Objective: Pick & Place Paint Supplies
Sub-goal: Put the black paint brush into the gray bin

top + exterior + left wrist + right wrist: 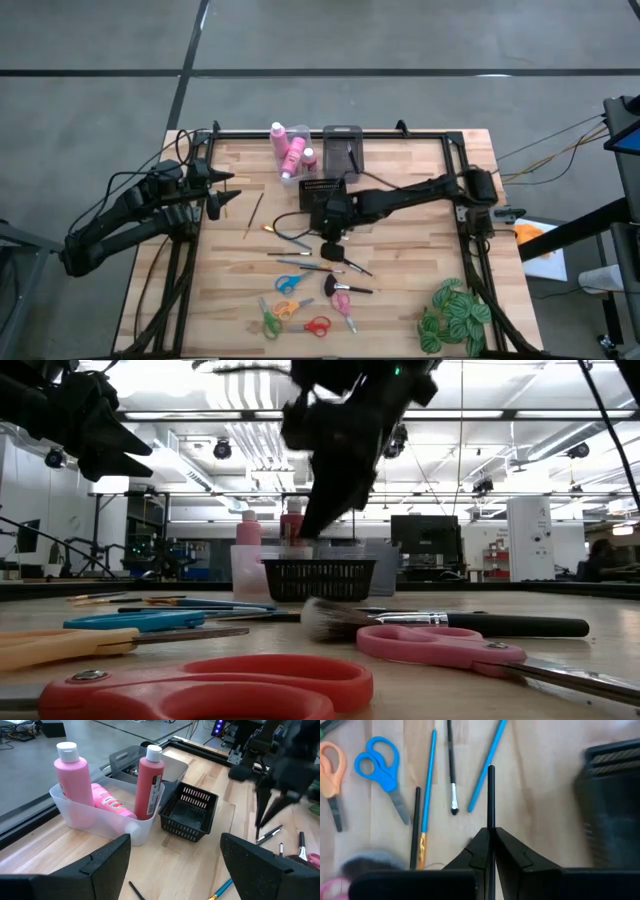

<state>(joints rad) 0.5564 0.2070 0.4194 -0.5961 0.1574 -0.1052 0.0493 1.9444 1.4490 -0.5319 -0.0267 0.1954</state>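
Pinching a black paintbrush (pixel 491 795), right gripper (pixel 491 836) (seemingly airborne).

Pink bottles (pixel 74 780) with white caps, blue scissors (pixel 379 765), black basket (pixel 191 813), green-striped plant (pixel 455 315).

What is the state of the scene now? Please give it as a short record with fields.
right gripper: above the table's middle, shut on a thin black paintbrush
left gripper: open, waiting at the table's left side
clear bin: holds three pink bottles, two upright, one lying down
black basket: beside the clear bin, looks empty
on the table: blue scissors, orange scissors, blue paintbrushes, a pink scissors
plant: at the table's near right corner
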